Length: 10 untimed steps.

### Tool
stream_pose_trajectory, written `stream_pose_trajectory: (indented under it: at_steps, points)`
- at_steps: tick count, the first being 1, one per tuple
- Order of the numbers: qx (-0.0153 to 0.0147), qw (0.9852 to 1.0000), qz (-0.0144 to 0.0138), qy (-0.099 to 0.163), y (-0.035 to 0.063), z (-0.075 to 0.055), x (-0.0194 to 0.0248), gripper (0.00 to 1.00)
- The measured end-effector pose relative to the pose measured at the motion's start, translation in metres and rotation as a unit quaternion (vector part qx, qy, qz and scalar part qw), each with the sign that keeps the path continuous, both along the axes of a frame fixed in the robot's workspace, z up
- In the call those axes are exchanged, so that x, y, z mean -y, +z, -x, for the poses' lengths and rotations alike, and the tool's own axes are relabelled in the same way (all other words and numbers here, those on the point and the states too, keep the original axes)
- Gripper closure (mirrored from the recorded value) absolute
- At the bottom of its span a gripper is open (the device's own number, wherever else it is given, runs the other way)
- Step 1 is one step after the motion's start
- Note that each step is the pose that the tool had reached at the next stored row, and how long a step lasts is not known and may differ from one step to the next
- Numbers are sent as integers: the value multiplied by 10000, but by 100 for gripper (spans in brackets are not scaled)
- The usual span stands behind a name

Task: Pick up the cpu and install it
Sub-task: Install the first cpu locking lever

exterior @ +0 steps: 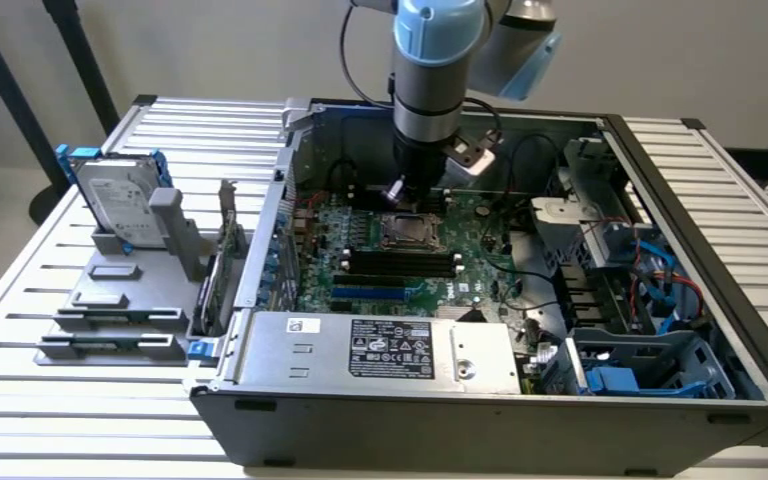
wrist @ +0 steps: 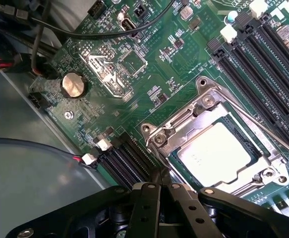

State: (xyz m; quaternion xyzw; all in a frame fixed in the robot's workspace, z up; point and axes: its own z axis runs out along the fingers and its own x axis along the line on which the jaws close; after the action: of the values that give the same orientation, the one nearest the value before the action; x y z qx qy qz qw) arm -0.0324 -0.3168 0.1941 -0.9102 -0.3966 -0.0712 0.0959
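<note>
One cpu (wrist: 218,154) lies seated in the single motherboard (wrist: 149,74) socket (wrist: 211,144), inside the open computer case (exterior: 491,410) on the desk (exterior: 37,400). The one gripper (wrist: 159,191), pressed together and holding nothing, hangs just beside the socket. One hard drive (exterior: 117,200) stands at the exterior view's left.

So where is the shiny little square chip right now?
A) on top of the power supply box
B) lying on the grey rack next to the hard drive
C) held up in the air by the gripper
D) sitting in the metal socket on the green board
D: the cpu lies flat inside the metal socket frame on the green motherboard, and the closed gripper just beside it holds nothing.
</note>
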Motion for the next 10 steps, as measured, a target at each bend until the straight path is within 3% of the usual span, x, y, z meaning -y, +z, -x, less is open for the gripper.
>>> stream_pose_trajectory:
  at_steps: [10]
  points:
    - [-4,10000,-5,2,-1,-31,6,89]
